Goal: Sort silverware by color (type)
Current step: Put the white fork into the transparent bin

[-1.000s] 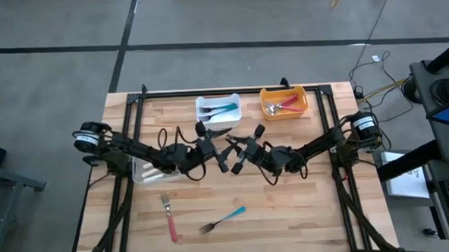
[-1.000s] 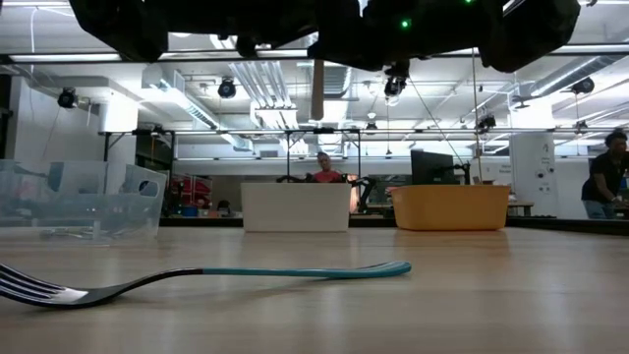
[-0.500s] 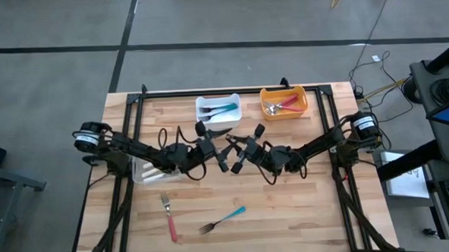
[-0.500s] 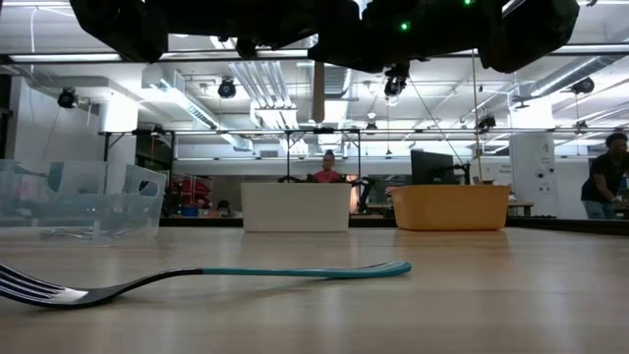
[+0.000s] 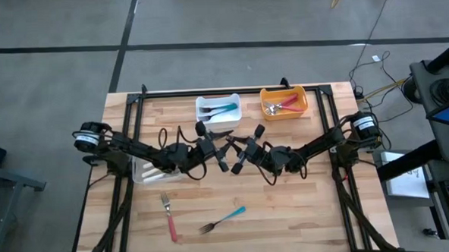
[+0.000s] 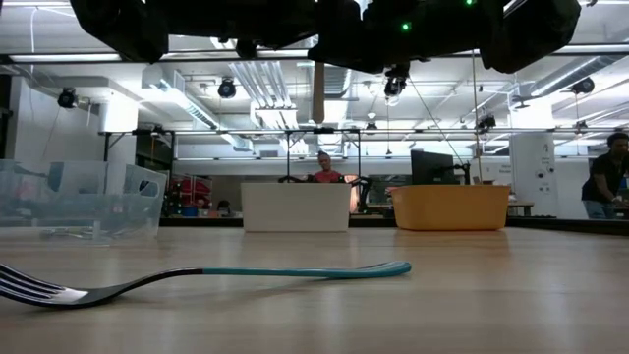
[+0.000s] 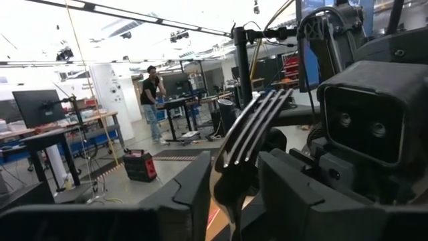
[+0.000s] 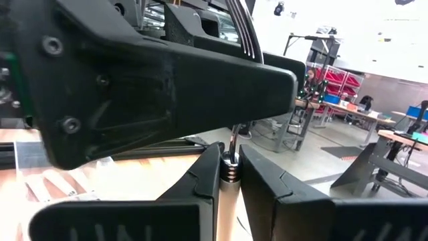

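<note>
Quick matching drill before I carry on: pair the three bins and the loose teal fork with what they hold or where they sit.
1 white bin
2 orange bin
3 clear bin
4 teal fork

A holds red-handled silverware
B lies loose on the table
C holds teal-handled silverware
D farthest left of the bins

Pairs: 1-C, 2-A, 3-D, 4-B

high: overhead | low: table-level | wrists: close, share white-handled fork [image 7: 251,130]

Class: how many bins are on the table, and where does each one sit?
3. The white bin sits at the far edge near the middle, the orange bin to its right, and the clear bin nearer the left side, partly hidden under the left arm.
</note>
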`<control>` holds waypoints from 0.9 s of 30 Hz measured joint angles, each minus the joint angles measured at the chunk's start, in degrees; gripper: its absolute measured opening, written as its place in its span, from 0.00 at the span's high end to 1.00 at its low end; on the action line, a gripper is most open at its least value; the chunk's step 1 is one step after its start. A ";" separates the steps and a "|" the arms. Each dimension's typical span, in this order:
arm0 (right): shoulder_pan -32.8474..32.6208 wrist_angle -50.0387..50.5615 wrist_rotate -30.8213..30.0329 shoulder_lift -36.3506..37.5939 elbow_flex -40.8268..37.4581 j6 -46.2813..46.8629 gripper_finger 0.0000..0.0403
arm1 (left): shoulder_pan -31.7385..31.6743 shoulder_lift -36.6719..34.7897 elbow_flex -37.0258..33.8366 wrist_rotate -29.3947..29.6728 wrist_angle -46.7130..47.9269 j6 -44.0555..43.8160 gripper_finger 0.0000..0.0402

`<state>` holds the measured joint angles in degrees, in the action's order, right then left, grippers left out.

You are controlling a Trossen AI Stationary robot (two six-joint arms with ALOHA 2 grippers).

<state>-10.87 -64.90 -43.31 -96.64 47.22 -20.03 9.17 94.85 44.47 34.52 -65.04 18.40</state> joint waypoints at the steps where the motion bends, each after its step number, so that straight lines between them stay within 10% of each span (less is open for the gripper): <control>1: 0.00 0.00 0.00 0.00 0.00 0.00 0.92 | -0.02 0.00 0.00 0.00 0.02 -0.14 0.76; 27: -0.26 8.42 -0.27 2.85 -0.02 9.36 0.71 | 0.28 -3.80 -0.04 0.94 8.88 -5.53 1.00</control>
<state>-11.14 -56.49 -43.57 -93.79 47.20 -10.67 9.45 91.04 44.42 35.46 -56.15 12.87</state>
